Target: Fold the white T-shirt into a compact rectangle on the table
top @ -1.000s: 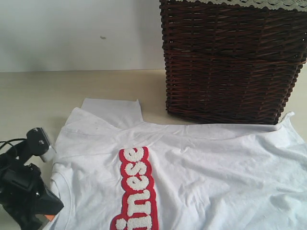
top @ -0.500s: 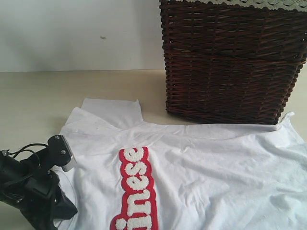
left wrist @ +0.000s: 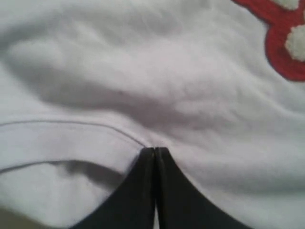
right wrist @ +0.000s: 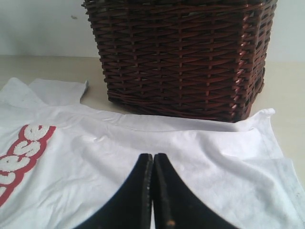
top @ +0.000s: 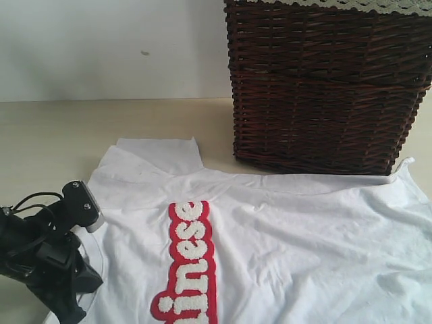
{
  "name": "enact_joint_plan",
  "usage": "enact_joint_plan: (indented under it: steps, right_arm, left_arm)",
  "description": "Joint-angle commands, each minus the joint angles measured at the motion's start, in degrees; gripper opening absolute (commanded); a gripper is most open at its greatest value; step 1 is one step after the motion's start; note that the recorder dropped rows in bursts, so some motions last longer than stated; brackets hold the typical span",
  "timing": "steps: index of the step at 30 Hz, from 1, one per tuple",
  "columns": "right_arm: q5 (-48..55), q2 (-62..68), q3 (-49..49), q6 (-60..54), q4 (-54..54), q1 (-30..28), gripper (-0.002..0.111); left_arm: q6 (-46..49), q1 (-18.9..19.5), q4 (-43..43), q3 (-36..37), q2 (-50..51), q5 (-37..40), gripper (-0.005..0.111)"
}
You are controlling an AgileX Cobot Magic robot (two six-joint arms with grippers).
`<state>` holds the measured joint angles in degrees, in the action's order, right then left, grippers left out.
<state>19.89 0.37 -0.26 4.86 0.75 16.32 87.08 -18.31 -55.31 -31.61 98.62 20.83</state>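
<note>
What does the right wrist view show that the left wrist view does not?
Only the right wrist view: the dark basket, the table beside it, the wall, and the right gripper, shut over the T-shirt. Only the left wrist view: the left gripper closed on the shirt's stitched hem, very close. Both: the white cloth and red lettering.

Plain wht wall (top: pixel 101 40) in bg
</note>
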Motion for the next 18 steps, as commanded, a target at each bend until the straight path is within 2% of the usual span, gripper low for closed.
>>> enact_joint_plan:
  steps: [1, 6, 14, 16, 18]
  right_arm:
    - [-0.3, -0.4, 0.3, -0.3, 0.3, -0.3, 0.000]
    - [-0.3, -0.4, 0.3, -0.3, 0.3, -0.3, 0.000]
    - [-0.3, -0.4, 0.3, -0.3, 0.3, -0.3, 0.000]
    - [-0.3, -0.4, 0.3, -0.3, 0.3, -0.3, 0.000]
    - [-0.3, -0.4, 0.3, -0.3, 0.3, -0.3, 0.000]
  left_arm:
    - [-1.5, 0.3, 3.9, 1.6, -0.6, -4.5, 0.000]
    - [-5.2, 0.5, 4.1, 1.6, -6.4, -3.5, 0.000]
    - [-8.7, 0.7, 8.3, 1.6, -18.4, 6.0, 0.000]
    - [-7.0, 0.7, 8.2, 1.6, -19.7, 6.0, 0.002]
    - [-0.7, 0.7, 7.6, 1.6, -19.9, 5.6, 0.011]
